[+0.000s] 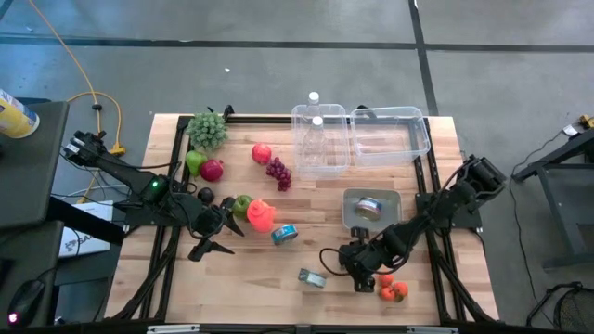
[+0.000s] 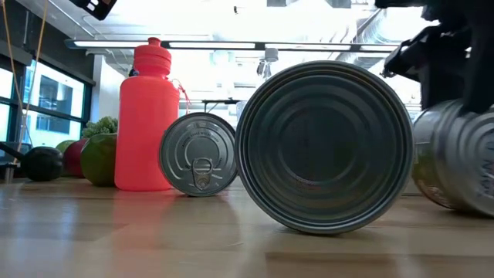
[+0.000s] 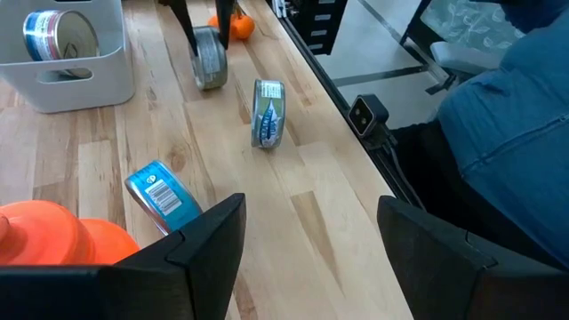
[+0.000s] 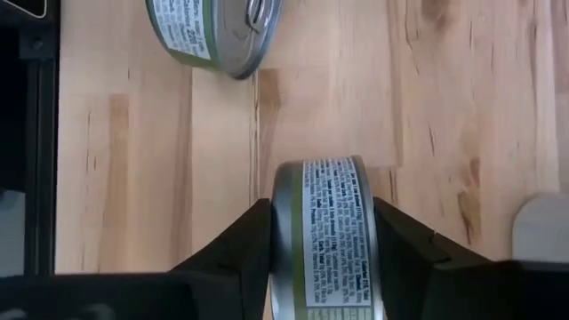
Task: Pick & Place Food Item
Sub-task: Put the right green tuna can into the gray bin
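My right gripper is shut on a silver tin can with a green-edged label, near the table's front right. A second tin stands on its rim just to its left. A blue-labelled can lies beside the red bottle. Another can sits in the grey tray. My left gripper hovers open at the left, close to the red bottle, with nothing between its fingers. My right gripper pinches the tin between its two fingers, one on each flat end. The fingers come slanting down from above. The tin is held on edge, label wall facing the camera; whether its lower rim touches the table I cannot tell.
Green grapes, apples, a pomegranate-like fruit and red grapes lie at the far left. Two clear containers with bottles stand at the far edge. Small orange fruits lie right beside the right gripper.
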